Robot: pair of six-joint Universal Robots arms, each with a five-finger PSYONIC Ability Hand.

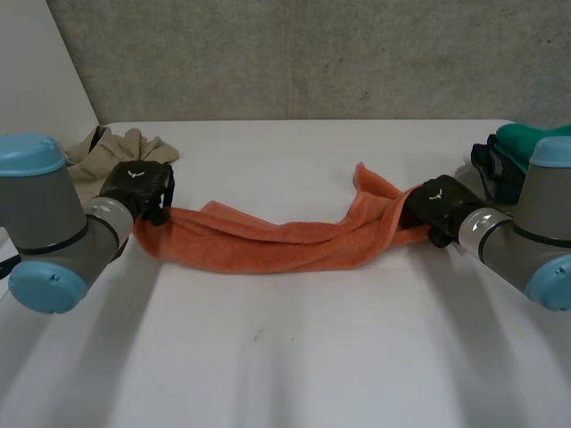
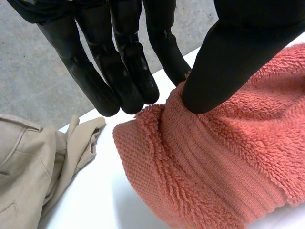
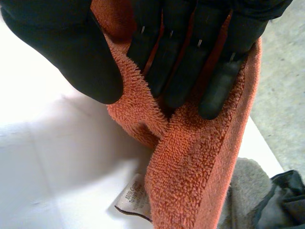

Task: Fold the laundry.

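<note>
The orange towel (image 1: 268, 245) lies bunched in a long band across the white table (image 1: 285, 357) — the left hand (image 1: 136, 187) pinches one end between thumb and fingers, the right hand (image 1: 439, 203) the other — probably to stretch it flat before folding.

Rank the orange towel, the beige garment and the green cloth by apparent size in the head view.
1. orange towel
2. beige garment
3. green cloth
The arms hide part of the last two, so their order is unsure.
</note>
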